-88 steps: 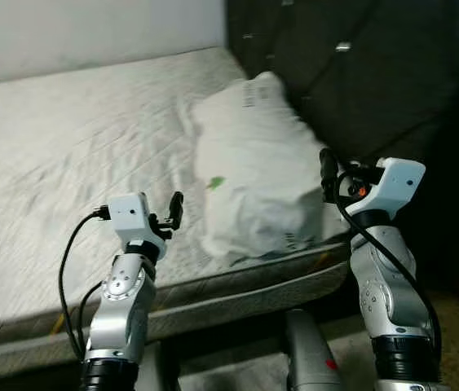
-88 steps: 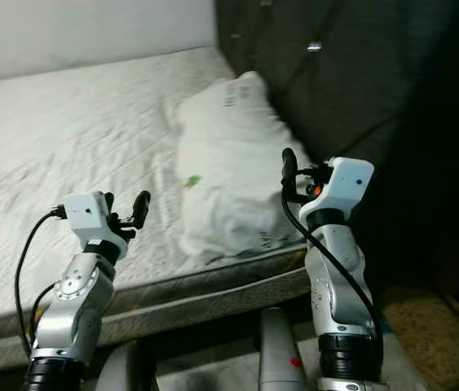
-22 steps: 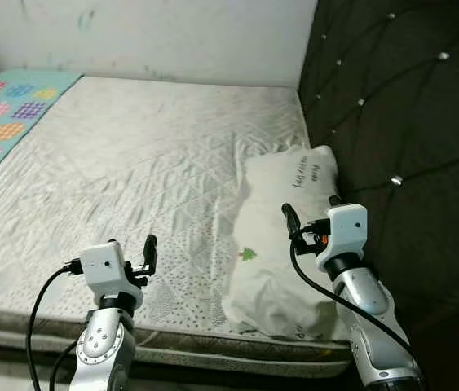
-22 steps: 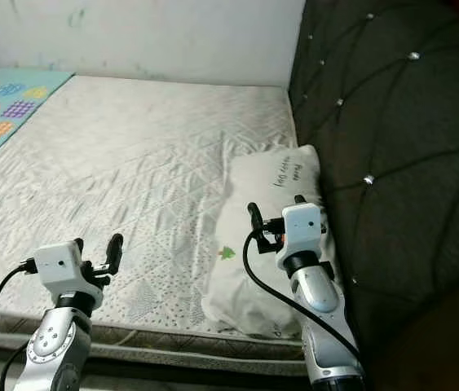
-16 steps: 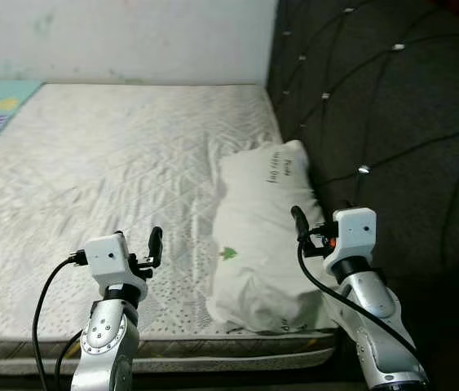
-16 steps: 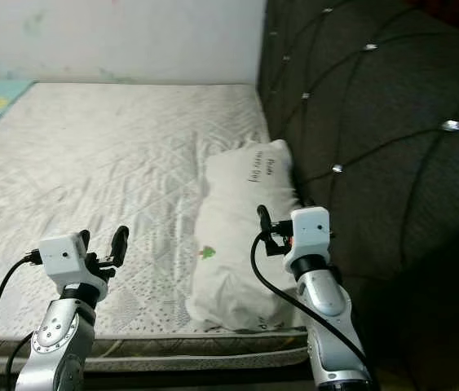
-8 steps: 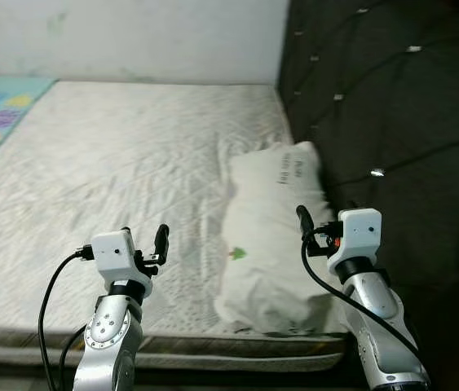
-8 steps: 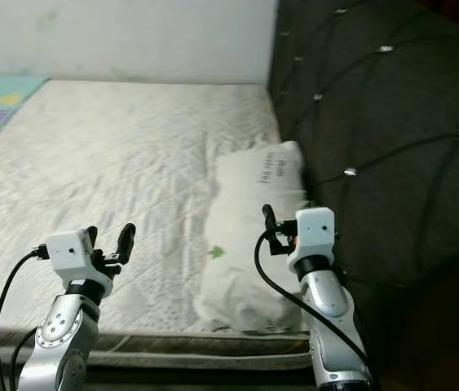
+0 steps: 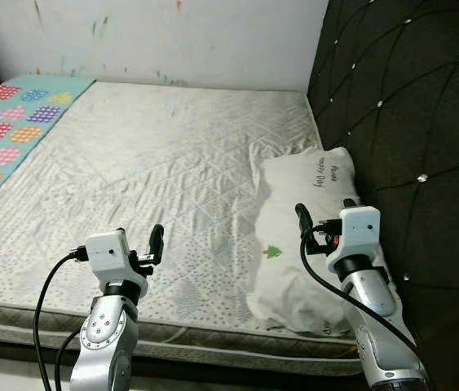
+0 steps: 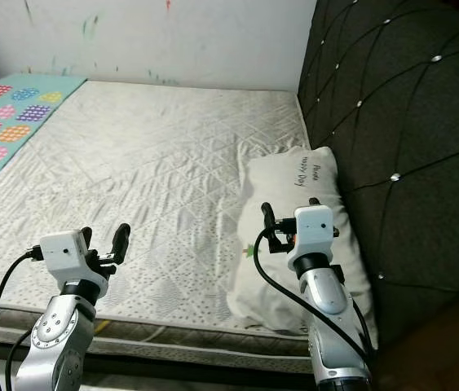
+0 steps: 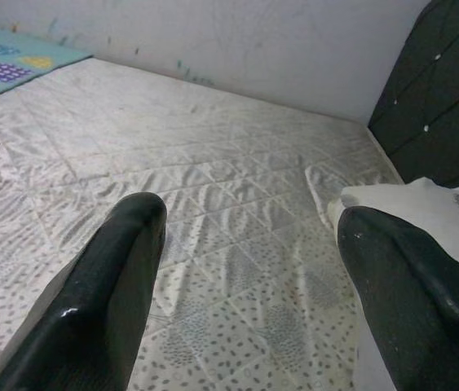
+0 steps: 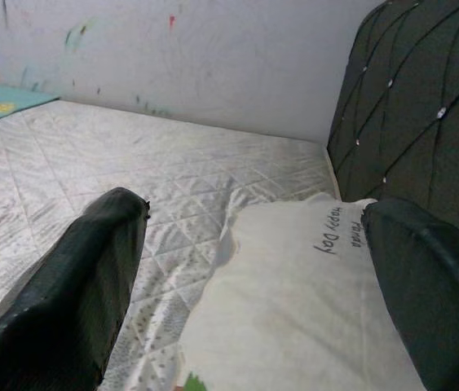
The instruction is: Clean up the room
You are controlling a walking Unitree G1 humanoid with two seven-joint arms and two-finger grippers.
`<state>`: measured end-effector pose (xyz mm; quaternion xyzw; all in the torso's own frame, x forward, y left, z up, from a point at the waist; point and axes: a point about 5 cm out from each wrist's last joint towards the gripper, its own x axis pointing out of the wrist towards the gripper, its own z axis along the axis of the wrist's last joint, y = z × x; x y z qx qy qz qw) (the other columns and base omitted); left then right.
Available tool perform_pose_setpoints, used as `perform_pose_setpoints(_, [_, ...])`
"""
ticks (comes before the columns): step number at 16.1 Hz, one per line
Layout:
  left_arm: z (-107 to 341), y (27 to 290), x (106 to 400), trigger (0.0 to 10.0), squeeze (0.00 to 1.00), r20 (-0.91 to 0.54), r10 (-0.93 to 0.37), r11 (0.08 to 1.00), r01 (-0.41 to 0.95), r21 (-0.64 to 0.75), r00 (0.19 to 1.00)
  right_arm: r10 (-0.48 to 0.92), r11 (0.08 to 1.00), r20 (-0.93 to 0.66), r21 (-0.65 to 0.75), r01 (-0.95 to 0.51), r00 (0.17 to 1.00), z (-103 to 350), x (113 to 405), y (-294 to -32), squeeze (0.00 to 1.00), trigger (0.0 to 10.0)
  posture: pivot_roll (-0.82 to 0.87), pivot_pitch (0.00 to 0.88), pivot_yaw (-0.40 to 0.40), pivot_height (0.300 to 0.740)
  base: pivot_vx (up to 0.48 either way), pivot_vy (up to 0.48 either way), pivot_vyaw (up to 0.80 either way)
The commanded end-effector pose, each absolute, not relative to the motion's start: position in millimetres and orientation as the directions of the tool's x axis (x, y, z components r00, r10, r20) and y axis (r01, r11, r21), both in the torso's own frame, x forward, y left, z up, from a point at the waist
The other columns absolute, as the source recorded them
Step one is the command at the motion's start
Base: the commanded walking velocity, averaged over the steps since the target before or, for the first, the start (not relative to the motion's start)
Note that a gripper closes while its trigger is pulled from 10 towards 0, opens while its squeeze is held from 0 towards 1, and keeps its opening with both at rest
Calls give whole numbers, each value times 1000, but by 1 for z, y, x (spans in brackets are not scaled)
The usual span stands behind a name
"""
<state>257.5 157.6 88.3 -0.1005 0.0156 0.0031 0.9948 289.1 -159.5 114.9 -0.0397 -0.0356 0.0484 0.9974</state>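
A bare, white quilted mattress (image 9: 156, 171) is seen ahead, set against a pale wall marked with small paint smears (image 9: 147, 37). Along the robot's right a dark tufted headboard with shiny buttons (image 9: 408, 106) is found. A white rectangular pillow printed with dark lettering and a small green tree (image 9: 306, 236) is laid on the mattress, its long side resting against the headboard and its near end close to the mattress edge. At the far left, a teal sheet patterned with coloured grid patches (image 9: 9, 134) is spread over part of the bed.

The left gripper (image 11: 245, 244) is held above the near edge of the mattress, well apart from the pillow, with its two black fingers (image 11: 103, 293) spread wide and nothing between them. The right gripper (image 12: 253, 261) is held over the near half of the pillow, well above its surface; its fingers (image 12: 82, 285) are likewise spread apart and nothing is gripped. Black cables (image 9: 50, 293) are looped from both wrists.
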Motion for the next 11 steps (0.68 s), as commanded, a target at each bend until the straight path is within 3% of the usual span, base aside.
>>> perform_pose_setpoints(1, [87, 156, 259, 10000, 0, -44, -7, 979, -2, -202, 999, 87, 993, 64, -85, -81, 994, 114, 289, -163, 0, 10000, -175, 0, 52, 740, 0, 311, 0])
perform_pose_setpoints(11, [86, 154, 259, 10000, 0, -48, -7, 976, -4, -216, 999, 85, 993, 63, -92, -79, 994, 115, 290, -165, 0, 10000, -184, 0, 50, 740, 0, 333, 0])
